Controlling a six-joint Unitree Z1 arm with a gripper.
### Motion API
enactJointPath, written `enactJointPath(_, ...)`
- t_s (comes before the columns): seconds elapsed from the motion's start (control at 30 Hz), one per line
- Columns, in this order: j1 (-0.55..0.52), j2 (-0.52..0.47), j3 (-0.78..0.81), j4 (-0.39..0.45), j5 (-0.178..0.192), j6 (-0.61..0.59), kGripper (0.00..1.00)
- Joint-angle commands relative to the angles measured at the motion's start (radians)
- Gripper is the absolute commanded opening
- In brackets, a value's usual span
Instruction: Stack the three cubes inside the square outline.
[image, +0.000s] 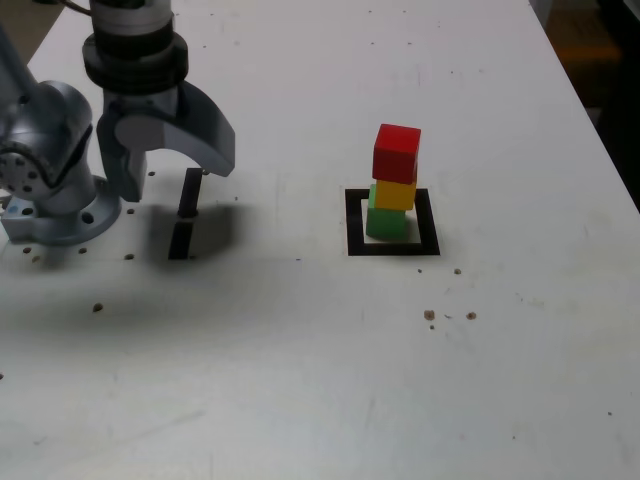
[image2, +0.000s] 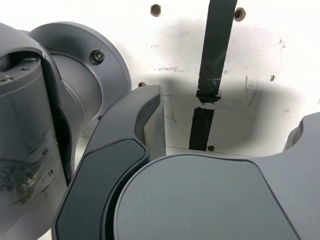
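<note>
The three cubes stand as one tower in the exterior view: the green cube (image: 386, 222) at the bottom, the yellow cube (image: 395, 194) on it, and the red cube (image: 397, 152) on top, shifted slightly toward the exterior view's right. The green cube rests inside the square outline (image: 392, 248), toward its near left corner. My gripper (image: 176, 180) hangs well off to the exterior view's left of the tower, open and empty. In the wrist view the gripper (image2: 227, 112) shows wide-spread jaws with only table between them; the cubes are out of that view.
Two short black strips (image: 187, 200) lie on the white table under the gripper, also seen as strips (image2: 214, 50) in the wrist view. The arm's grey base (image: 50, 190) stands at the exterior view's far left. Small brown specks (image: 430, 315) dot the table near the outline.
</note>
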Motion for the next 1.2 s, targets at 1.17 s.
enactJointPath(1.17,-0.116,0.305,-1.199,0.572,0.186,0.139,0.93)
